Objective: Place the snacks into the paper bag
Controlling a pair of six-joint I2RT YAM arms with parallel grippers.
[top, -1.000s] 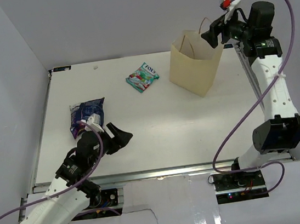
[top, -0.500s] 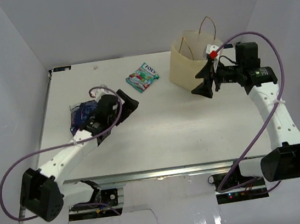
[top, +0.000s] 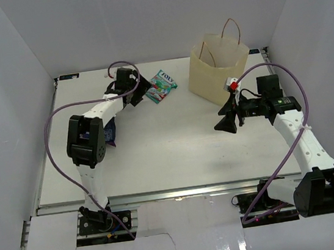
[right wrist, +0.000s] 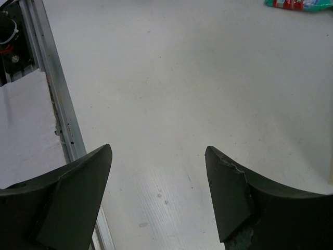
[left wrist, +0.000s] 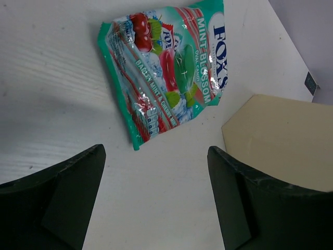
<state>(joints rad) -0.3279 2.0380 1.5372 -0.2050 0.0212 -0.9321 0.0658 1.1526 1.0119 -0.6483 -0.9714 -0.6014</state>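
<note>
Left arm has swung out from the near left to the far side. The left gripper (left wrist: 155,152) now hangs wide open just short of the teal packet (left wrist: 167,67), nothing between its fingers. Right gripper (right wrist: 157,151) has dropped away from the bag (top: 216,76) and hovers over the table (top: 171,155), fingers spread, empty. Bag stands upright far right, the packet flat to its left.
</note>
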